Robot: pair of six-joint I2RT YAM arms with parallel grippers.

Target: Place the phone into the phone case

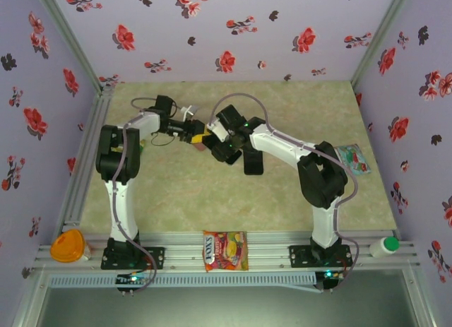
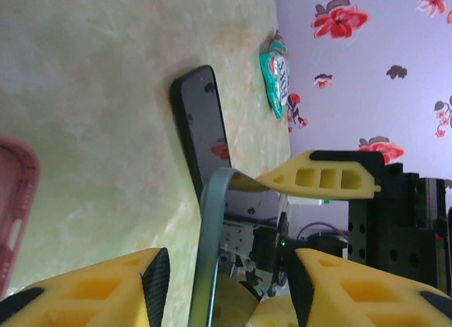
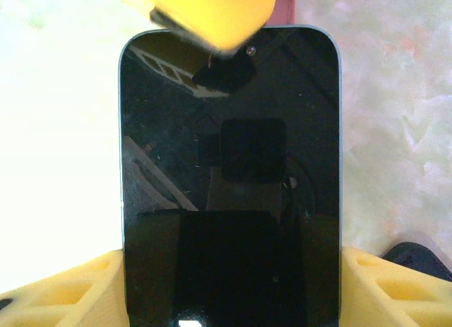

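Over the middle of the surface [image 1: 212,207] the two arms meet. The pink phone case [image 2: 14,214] lies there on the surface. We see only its rim at the left edge of the left wrist view. In the right wrist view a thin dark pink strip of it peeks out behind the top of the phone [image 3: 229,179]. The phone is outside the case, held up off the surface.

The right gripper [image 3: 229,263] pinches the phone by its two long sides, with one yellow finger [image 3: 56,295] on each side. The dark screen faces that camera. The left gripper [image 2: 229,270] is at the far end of the phone. Its jaws are spread, and the thin edge of the phone stands between them. One pad sits a little apart from the back of the phone. We cannot tell if the other pad touches the glass.

From the right wrist we see most of the dark screen, with a blurry yellow finger over its top edge. From the left wrist we see the phone side-on. Past it a dark flat slab [image 2: 201,122] lies on the surface, and a green packet [image 2: 275,66] sits near the flowered wall. From above we see both arms and the slab beside the right arm. On the front rail sit a candy bag [image 1: 224,251], an orange round thing [image 1: 67,246] and a white bottle [image 1: 385,247].
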